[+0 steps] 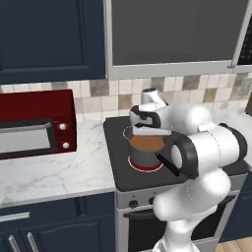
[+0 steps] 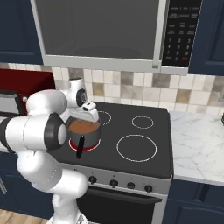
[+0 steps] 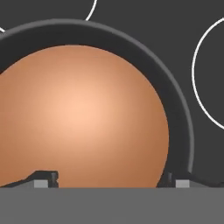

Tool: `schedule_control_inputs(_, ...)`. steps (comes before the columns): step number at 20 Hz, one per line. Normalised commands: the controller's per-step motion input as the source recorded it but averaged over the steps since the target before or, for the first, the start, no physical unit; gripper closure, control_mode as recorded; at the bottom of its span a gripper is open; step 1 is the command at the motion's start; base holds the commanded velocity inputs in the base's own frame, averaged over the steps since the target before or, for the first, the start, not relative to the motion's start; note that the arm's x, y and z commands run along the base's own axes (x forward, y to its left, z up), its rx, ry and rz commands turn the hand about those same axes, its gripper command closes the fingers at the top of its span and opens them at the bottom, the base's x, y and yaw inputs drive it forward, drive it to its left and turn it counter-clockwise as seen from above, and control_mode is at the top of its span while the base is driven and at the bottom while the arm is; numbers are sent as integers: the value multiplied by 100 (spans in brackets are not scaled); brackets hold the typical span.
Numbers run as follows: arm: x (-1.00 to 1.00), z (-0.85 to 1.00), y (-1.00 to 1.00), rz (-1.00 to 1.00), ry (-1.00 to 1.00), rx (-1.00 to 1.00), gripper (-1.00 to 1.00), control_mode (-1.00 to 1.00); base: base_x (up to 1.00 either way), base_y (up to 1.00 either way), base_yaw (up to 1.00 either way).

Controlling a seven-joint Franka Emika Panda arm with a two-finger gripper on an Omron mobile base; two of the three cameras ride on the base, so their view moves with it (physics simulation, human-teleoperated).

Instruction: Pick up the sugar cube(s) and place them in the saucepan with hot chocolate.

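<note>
The pincer (image 3: 109, 183) hangs spread wide and holding nothing, its tips well apart directly above the saucepan (image 1: 145, 153), which puts any drop over the reddish-brown hot chocolate (image 3: 83, 113) rather than the rim. No sugar cube can be made out on the liquid. The pan sits on the stove's (image 2: 144, 157) front left burner, handle (image 2: 80, 147) pointing toward the robot; the red microwave (image 1: 37, 123) stands on the worktop (image 1: 54, 172) to the left
</note>
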Motion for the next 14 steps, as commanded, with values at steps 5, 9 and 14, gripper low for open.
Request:
schedule_control_inputs(5, -86, 24, 11, 6, -28, -1, -100, -100, 0, 0, 0)
schedule_control_inputs(9, -87, 49, 6, 15, -28, 0, -100, -100, 0, 0, 0)
schedule_control_inputs(14, -77, 55, 16, 20, -11, -2, -100, -100, 0, 0, 0)
